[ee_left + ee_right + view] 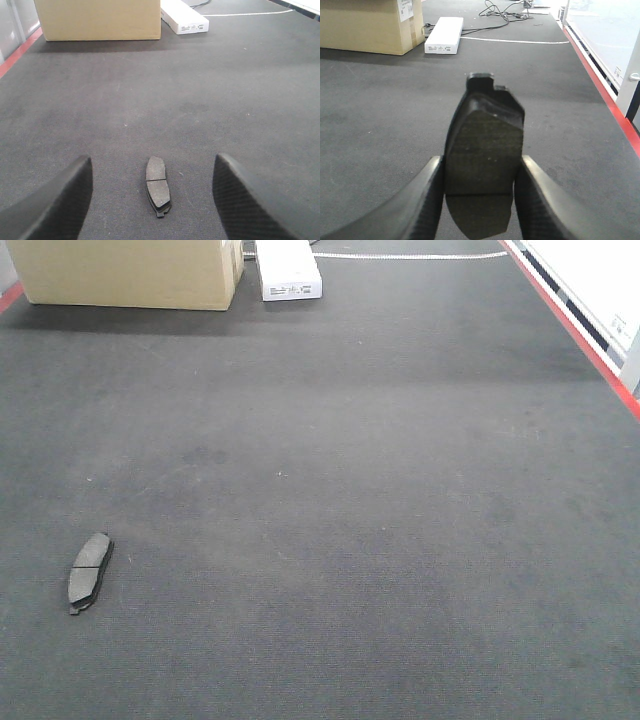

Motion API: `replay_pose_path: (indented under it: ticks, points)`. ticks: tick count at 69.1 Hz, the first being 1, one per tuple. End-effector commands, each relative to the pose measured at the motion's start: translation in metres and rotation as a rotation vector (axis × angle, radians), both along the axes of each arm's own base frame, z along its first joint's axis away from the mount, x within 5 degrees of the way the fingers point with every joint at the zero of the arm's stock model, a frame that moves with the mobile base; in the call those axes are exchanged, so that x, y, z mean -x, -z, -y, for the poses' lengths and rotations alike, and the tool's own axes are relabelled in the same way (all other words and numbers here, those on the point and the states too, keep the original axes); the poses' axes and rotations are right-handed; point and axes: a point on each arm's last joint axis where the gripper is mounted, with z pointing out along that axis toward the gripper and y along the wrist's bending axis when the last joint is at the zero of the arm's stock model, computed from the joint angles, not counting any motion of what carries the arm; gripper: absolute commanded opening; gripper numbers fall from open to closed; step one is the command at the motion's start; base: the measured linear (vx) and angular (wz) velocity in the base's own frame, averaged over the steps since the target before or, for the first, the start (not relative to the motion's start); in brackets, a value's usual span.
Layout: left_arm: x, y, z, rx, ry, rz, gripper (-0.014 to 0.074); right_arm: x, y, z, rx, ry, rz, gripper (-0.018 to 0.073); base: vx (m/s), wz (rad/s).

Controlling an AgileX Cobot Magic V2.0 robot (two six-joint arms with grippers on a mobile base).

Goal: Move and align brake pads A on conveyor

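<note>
One of the brake pads A [90,572] lies flat on the conveyor [350,490], grey face up, in the near part of the belt towards its left edge, long axis running roughly along the belt. The left gripper [152,161] is held up and back from it with its jaws spread wide and nothing between them; in the wrist view the pad sits on the belt in the gap, apart from both fingers [55,202]. The right gripper [480,165] is closed on a second pad [484,150], clamped by its long edges with the grey face towards the camera (black backing tab at the top). At the far end of the belt stand a cardboard box [130,270] and a white box [288,270].
</note>
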Motion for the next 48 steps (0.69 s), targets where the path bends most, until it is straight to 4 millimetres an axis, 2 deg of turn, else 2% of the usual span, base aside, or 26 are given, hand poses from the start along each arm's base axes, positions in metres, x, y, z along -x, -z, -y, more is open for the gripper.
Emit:
replay_pose_path:
  ticks: [1,33,40,48]
  points:
    - [-0.001,-0.013,0.001,0.010,0.007,0.077,0.0481,0.000,-0.018,0.000,0.001,0.000,0.122,-0.0008,0.00,0.00]
    - [-0.001,-0.012,0.001,0.010,0.007,0.076,0.0481,-0.002,-0.018,0.000,0.006,0.002,0.111,-0.0006,0.00,0.00]
    - [-0.001,-0.013,0.001,0.010,0.007,0.077,0.0481,-0.013,-0.022,-0.002,-0.017,0.006,0.053,-0.0003,0.00,0.00]
    - [-0.001,-0.013,0.001,0.010,0.007,0.077,0.0481,-0.043,-0.030,-0.006,-0.026,0.021,-0.112,0.0001,0.00,0.00]
